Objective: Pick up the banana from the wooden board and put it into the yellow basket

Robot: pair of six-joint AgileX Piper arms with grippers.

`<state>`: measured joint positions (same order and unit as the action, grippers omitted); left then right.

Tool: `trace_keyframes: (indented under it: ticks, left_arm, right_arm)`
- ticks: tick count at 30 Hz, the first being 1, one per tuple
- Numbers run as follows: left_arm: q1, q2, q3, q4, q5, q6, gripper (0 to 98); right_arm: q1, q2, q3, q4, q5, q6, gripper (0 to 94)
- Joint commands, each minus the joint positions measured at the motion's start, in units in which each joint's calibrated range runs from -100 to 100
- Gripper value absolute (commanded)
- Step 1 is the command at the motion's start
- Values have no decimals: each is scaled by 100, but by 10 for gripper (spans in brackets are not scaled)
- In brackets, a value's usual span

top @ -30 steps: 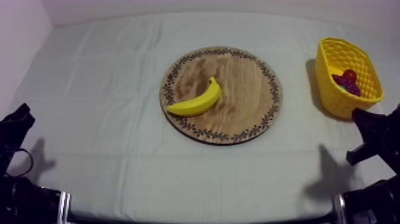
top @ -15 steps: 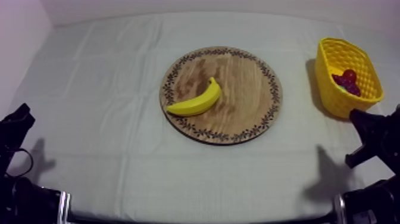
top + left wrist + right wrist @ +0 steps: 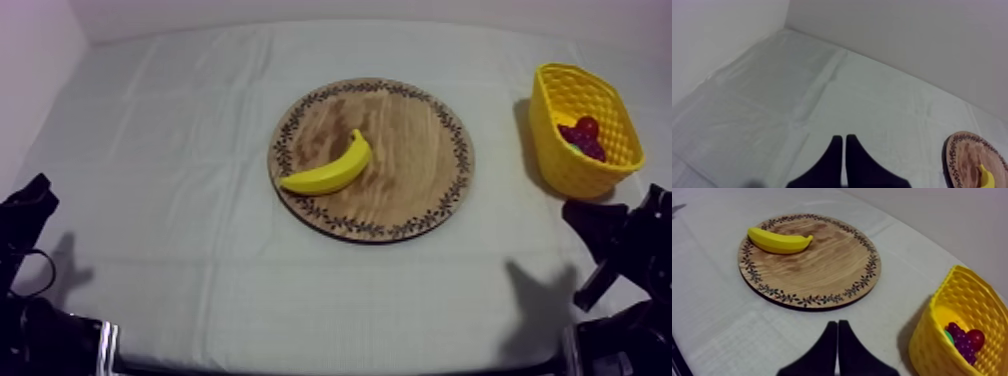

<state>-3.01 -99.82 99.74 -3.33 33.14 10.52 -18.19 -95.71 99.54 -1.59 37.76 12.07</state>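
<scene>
The matte black left gripper (image 3: 842, 138) is a pair of smooth, unmarked fingers (image 3: 833, 155) that widen from blunt tips into one dark wedge (a thin pale seam runs between them). The right gripper (image 3: 837, 323) has the same colour and taper. In the top view, the angular black left arm (image 3: 25, 215) shows at the lower left of the frame and the black right arm (image 3: 625, 245) at the lower right, each with a pale silvery band (image 3: 108, 345) near the bottom edge.

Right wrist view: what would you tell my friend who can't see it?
A yellow banana lies on a round wooden board on the grey-white cloth. Beside it stands a yellow basket holding grapes and a small red fruit. The right gripper, shut on nothing, points between them.
</scene>
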Motion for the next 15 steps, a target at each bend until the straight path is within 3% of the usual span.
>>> trace_keyframes:
  ticks: [1, 8, 15]
  left_arm:
    - [1, 0, 3, -2, 0, 1, 1]
    - [1, 0, 3, -2, 0, -2, 1]
    - [1, 0, 3, -2, 0, -1, 1]
  right_arm:
    - [-89, 7, 1, 9, -28, 30, 4]
    - [-464, 817, -511, 407, -184, 274, 4]
    - [-803, 2558, -2456, 506, 596, 621, 4]
